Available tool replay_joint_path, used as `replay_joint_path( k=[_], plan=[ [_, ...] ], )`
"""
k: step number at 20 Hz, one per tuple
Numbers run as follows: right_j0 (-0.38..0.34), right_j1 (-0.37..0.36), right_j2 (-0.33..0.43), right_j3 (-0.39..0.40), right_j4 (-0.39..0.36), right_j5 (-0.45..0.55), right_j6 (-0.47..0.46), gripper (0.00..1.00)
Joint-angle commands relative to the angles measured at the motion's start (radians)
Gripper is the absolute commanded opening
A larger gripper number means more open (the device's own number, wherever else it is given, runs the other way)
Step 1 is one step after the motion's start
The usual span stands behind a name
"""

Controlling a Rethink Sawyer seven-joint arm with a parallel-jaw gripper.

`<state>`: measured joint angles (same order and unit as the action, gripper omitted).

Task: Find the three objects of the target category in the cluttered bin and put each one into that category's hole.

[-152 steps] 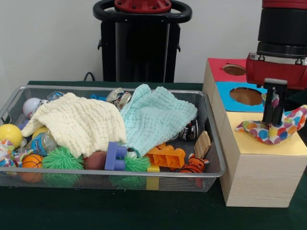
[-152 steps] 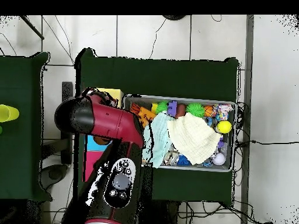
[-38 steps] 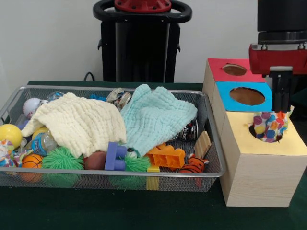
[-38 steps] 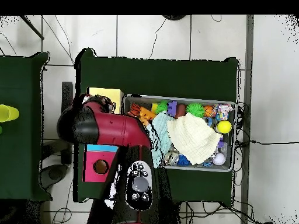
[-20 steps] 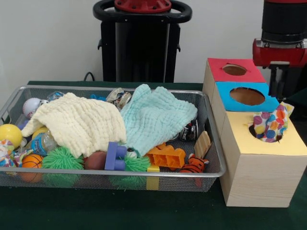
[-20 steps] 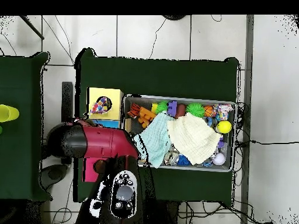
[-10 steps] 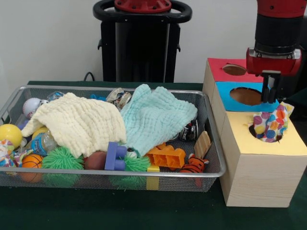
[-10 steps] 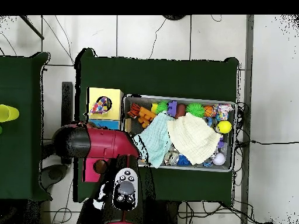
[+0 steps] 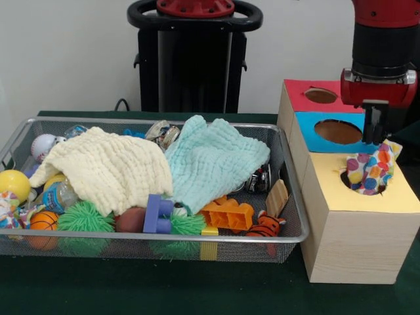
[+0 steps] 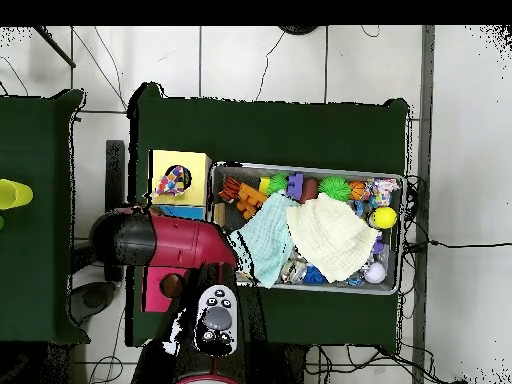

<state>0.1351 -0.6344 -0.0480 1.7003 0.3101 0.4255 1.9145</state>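
A: Where is the polka-dot cloth (image 9: pixel 370 172)?
B: Half stuffed into the round hole (image 9: pixel 361 182) in the yellow-topped wooden box (image 9: pixel 357 226), bunched up and sticking out, near the table's right edge in the front view.
A: And the gripper (image 9: pixel 375 131)?
B: Just above the cloth, to the right of the blue-topped hole (image 9: pixel 338 131). It holds nothing; whether its fingers are spread or pressed together I cannot tell.
A: The wire mesh bin (image 9: pixel 289 234)?
B: Left of the boxes, with a cream cloth (image 9: pixel 105 169) and a mint-green cloth (image 9: pixel 213 161) lying over the toys.

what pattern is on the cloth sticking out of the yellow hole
White cloth with bright multicoloured polka dots; clearest in the front view.
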Motion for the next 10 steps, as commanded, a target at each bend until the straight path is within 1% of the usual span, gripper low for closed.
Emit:
replay_joint_path(
  k=[1, 2, 6, 10],
  plan=[
    [-0.055, 0.021, 0.103, -0.037, 0.064, -0.088, 0.186, 0.0],
    [-0.062, 0.011, 0.113, -0.031, 0.068, -0.094, 0.181, 0.0],
    [-0.059, -0.014, 0.103, -0.044, 0.07, -0.096, 0.176, 0.0],
    [-0.071, -0.016, 0.118, -0.051, 0.075, -0.134, 0.174, 0.0]
  ],
)
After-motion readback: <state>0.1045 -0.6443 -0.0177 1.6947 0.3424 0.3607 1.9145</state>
